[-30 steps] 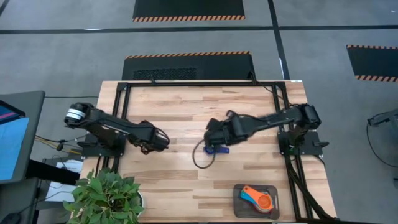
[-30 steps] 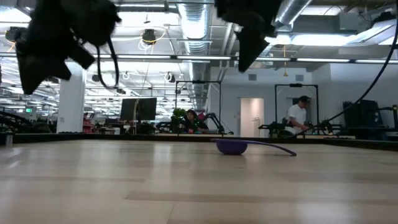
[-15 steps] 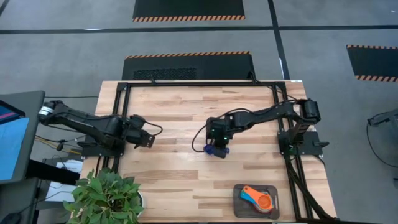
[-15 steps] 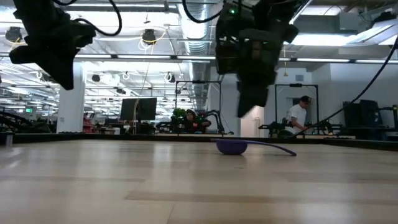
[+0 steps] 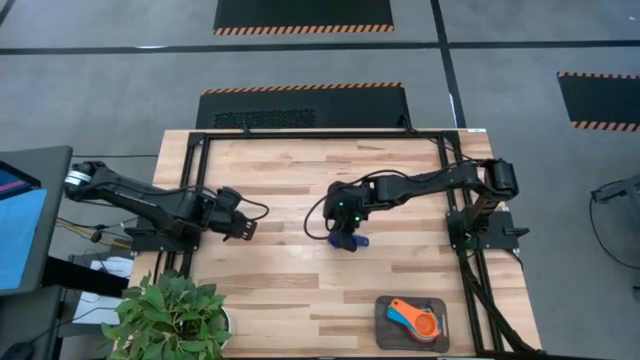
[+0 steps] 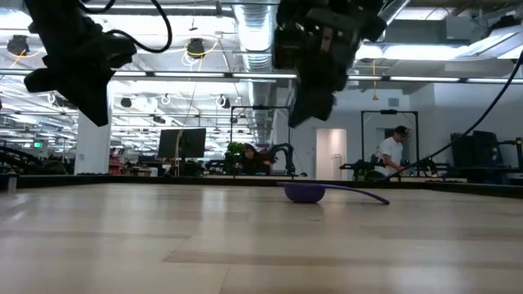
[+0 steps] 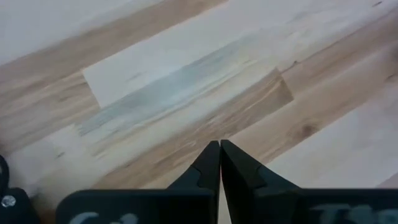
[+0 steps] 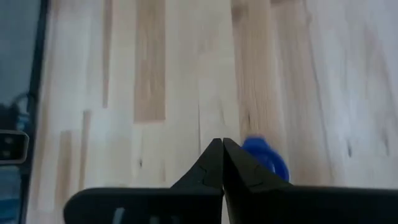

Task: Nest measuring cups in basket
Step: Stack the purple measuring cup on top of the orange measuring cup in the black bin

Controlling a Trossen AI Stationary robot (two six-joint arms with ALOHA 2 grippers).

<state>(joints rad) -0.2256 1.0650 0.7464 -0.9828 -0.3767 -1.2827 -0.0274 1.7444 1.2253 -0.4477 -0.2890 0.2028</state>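
The right end effector (image 5: 344,236) hovers mid-surface, fingers pressed together on nothing, directly over a blue cup (image 5: 350,242) lying there. The basket (image 5: 384,333) waits near-right, holding nested cups. The left end effector (image 5: 237,228) idles closed, left.

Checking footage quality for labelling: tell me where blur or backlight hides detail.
Low view: bright ceiling lights leave both arms as silhouettes; the blue cup is clear. Right wrist view: the cup is smeared beside the shut right tool. High view: even light.
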